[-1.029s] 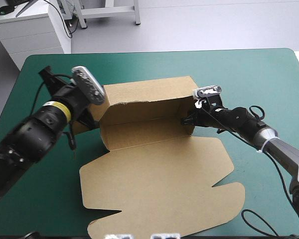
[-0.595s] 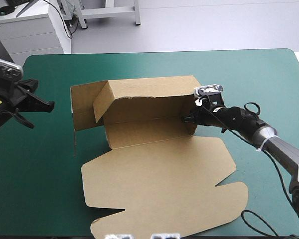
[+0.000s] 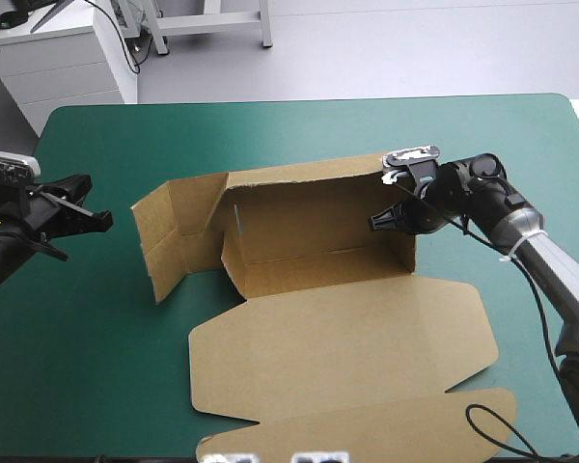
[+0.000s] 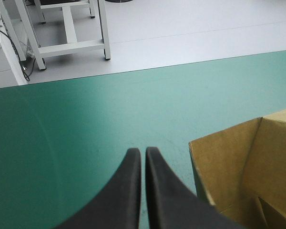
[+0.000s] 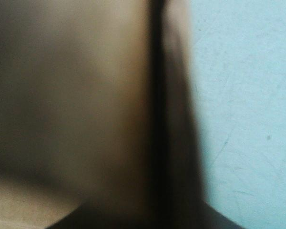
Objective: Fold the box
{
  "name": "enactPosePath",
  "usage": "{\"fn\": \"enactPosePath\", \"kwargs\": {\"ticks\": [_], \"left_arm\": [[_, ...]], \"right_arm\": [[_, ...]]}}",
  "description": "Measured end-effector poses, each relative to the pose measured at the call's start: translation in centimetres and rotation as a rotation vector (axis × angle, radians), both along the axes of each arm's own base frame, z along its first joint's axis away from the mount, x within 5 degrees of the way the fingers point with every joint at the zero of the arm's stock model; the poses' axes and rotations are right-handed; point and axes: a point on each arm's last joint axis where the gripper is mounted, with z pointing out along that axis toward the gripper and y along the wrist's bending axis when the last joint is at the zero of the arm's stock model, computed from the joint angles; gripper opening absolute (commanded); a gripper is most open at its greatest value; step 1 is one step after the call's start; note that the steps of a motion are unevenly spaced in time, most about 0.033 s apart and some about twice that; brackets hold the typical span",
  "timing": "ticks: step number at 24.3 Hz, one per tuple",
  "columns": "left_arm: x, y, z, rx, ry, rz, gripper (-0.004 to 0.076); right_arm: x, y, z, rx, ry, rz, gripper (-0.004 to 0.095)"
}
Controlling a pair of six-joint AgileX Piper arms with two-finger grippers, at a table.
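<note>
The desk (image 3: 299, 125) with its teal-green cover fills the high view. The brown box (image 3: 309, 207) sits on it a little right of the middle, partly raised. Its largest part is the lid (image 3: 347, 338), which lies flat on the cover and reaches toward the near edge of the desk, with 1 long tab at its near side. Behind the lid the floor of the box lies flat, and the back wall (image 3: 309, 188) stands upright along its far side. The right wall (image 3: 405, 246) is also upright. At the left end the side flap (image 3: 169, 236) is swung outward, standing on edge and open toward the left of the desk.

The right hand (image 3: 381, 222) reaches in from the right and grips the upper edge of the right wall, its 2 black fingers nearly together with the board between them. Its wrist view is blurred, showing brown board on one side of a dark line and teal-green cover on the other.

The left hand (image 3: 89, 204) hangs over the left part of the desk, well apart from the box and holding nothing. In its wrist view the 2 fingers (image 4: 131, 164) stand narrow, almost touching, with a corner of the box beside them.
</note>
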Motion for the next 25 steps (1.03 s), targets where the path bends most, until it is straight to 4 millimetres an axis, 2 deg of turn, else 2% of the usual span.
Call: {"fn": "enactPosePath", "kwargs": {"ticks": [2, 6, 9, 13, 17, 22, 25], "left_arm": [[0.0, 0.0, 0.0, 0.003, -0.002, -0.002, 0.0013], [0.0, 0.0, 0.1, -0.004, -0.006, -0.003, 0.0013], [0.0, 0.0, 0.1, -0.011, -0.012, 0.003, 0.0013], [0.0, 0.0, 0.1, -0.011, -0.012, 0.003, 0.0013], [0.1, 0.0, 0.1, -0.011, -0.015, 0.007, 0.0010], [0.1, 0.1, 0.2, -0.009, -0.023, 0.020, 0.0010], [0.1, 0.2, 0.2, -0.008, -0.024, 0.021, 0.0010]], "right_arm": [[0.1, -0.2, 0.5, -0.038, 0.025, -0.006, -0.0012], [1.9, 0.0, -0.1, -0.100, 0.115, -0.024, -0.0012], [3.8, 0.6, -0.2, -0.111, 0.125, -0.024, -0.0012], [7.4, 1.7, -1.3, -0.113, 0.097, -0.020, -0.0013], [9.4, 2.3, -2.5, -0.117, 0.102, -0.026, -0.0013], [10.0, 2.4, -2.6, -0.115, 0.126, -0.058, 0.0000], [10.0, 2.4, -2.5, -0.114, 0.126, -0.060, 0.0067]]}}
